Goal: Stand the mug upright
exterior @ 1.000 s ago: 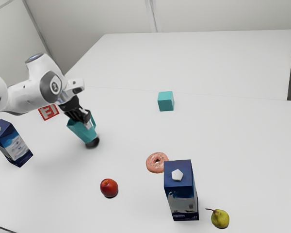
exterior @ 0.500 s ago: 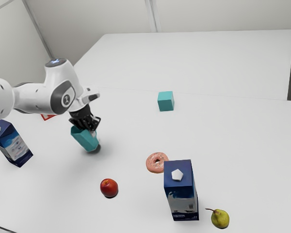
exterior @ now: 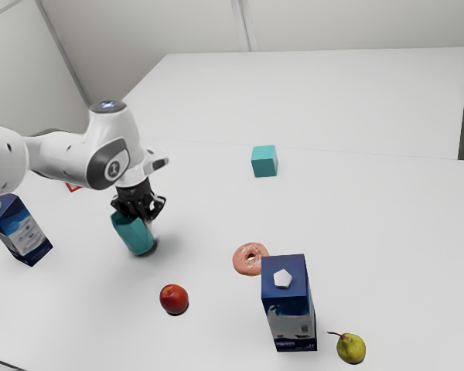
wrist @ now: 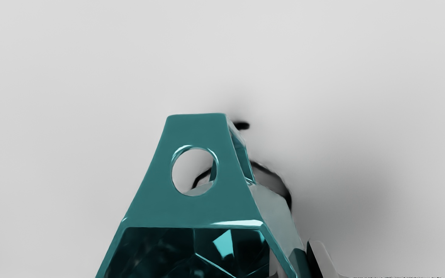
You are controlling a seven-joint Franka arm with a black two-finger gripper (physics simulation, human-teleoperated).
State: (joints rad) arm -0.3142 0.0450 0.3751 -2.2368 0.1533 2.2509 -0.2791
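In the exterior view my gripper (exterior: 143, 210) points down at the rim of the teal mug (exterior: 134, 235). The mug leans, its open end up toward the exterior view's left and its base low by the table; whether the base touches is unclear. The wrist view has the mug (wrist: 191, 210) with its holed handle side and dark inside showing. There my gripper (wrist: 294, 266) is shut on the mug's wall, one finger outside it and the other, mostly hidden, inside.
A red apple (exterior: 174, 299) lies near the mug, and a blue carton (exterior: 19, 232) stands at the exterior view's left. Farther off are a donut (exterior: 249, 260), another carton (exterior: 291, 309), a pear (exterior: 351, 348) and a teal cube (exterior: 264, 161). A red-and-white item (exterior: 73, 186) is partly behind the arm.
My hand has moved toward the exterior view's right and lower, turning more vertical. The mug has turned with it to a steeper stance, and its base now sits nearer the apple.
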